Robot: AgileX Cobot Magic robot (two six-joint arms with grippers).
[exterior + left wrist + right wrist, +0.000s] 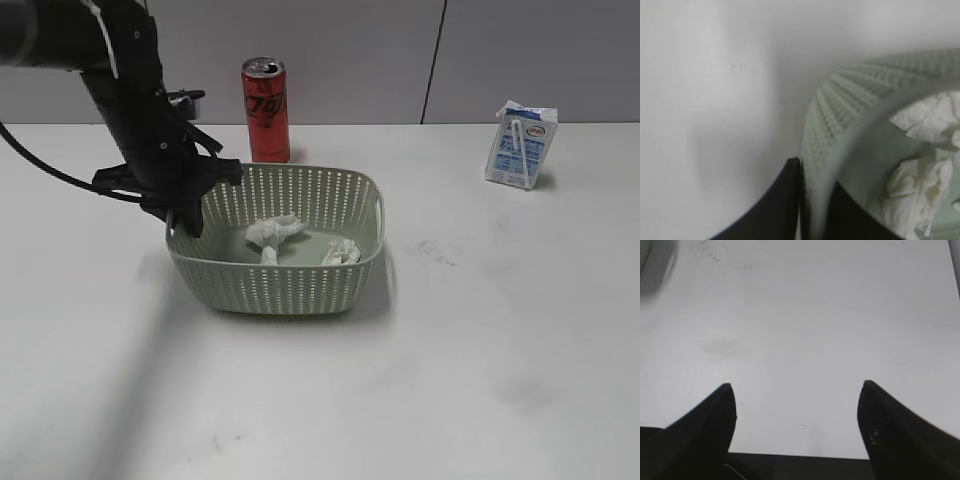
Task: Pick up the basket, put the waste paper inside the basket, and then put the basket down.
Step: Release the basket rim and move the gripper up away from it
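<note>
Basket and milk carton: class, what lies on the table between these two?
Nothing stands between the basket and the milk carton; the exterior view shows only bare white table there, with a few faint smudges.

Exterior slants down frontally; left wrist close on shared basket (290, 280)

- A pale green basket (283, 270) with lattice sides sat on a white worktop (450, 380).
- Wads of crumpled white waste paper (275, 233) lay inside it, some at the middle, another (341, 251) toward the right.
- A black robot arm reached in from the upper left; its left pincer (187, 218) met the basket's left rim.
- A red drink can (265, 109) stood upright just behind the basket.
- A blue-and-white carton (520, 146) stood well apart, at the far right.
</note>
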